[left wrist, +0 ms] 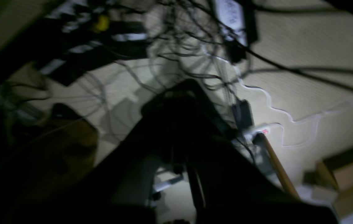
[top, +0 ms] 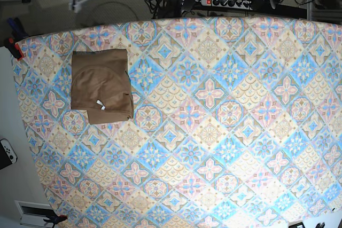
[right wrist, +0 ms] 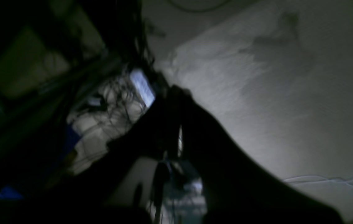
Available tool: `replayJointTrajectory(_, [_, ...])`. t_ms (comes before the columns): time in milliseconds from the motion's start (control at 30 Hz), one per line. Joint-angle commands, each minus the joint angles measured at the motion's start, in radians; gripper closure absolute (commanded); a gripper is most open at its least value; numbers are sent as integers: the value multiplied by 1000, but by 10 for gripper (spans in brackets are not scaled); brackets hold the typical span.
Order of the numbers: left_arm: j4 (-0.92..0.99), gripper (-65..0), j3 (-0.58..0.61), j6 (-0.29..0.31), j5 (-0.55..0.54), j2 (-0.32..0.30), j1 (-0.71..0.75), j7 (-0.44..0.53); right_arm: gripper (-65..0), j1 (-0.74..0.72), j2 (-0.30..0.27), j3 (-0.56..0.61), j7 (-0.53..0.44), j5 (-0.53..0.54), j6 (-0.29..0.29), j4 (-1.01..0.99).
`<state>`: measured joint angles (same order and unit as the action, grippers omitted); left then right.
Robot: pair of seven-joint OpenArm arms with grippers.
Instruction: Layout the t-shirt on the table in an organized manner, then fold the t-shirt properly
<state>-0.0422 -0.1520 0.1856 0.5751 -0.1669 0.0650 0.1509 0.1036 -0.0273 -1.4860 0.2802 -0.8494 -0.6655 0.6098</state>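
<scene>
T-shirt (top: 101,86): folded into a compact tan rectangle, small white tag showing near its lower edge, lying flat at the far left part of the desk (top: 214,132), close to the left edge. Left pincer (left wrist: 176,102) and right pincer (right wrist: 176,102): both dark and blurred in the wrist views, pressed together, pinching nothing. Cables (left wrist: 195,40) cross the floor behind.

You are getting a bright, evenly lit, sharp base view, while both wrist views are showing dim, blurred, shadow-filled scenes.
</scene>
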Motion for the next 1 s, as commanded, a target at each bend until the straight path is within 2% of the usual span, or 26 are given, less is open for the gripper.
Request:
replayJointTrajectory(0, [-3,0,-1,-10,-4,-9,-8,3,0,-23,-16,3,-51,-8,43,-11])
replayJointTrajectory(167, [-8,0,-2,-30,-5,-4,-9,3,0,-21,-18,3,-212,-66,339,-178])
replayJointTrajectory(267, [-8,0,-2,-30,-5,-1,-9,3,0,-18,-18,3,-270,-97,511,-304])
replayJointTrajectory(433, [-8,0,-2,-30,-5,-1,-9,3,0,-20,-18,3,-315,-179,671,-426])
replayJointTrajectory(533, [-9,0,1,-30,-5,0,-14,3,0,-18,-18,3,-316,-195,717,-436])
replayJointTrajectory(967, [-3,0,4,-30,0,57,-75,3,0,-20,-18,3,-310,-199,717,-437])
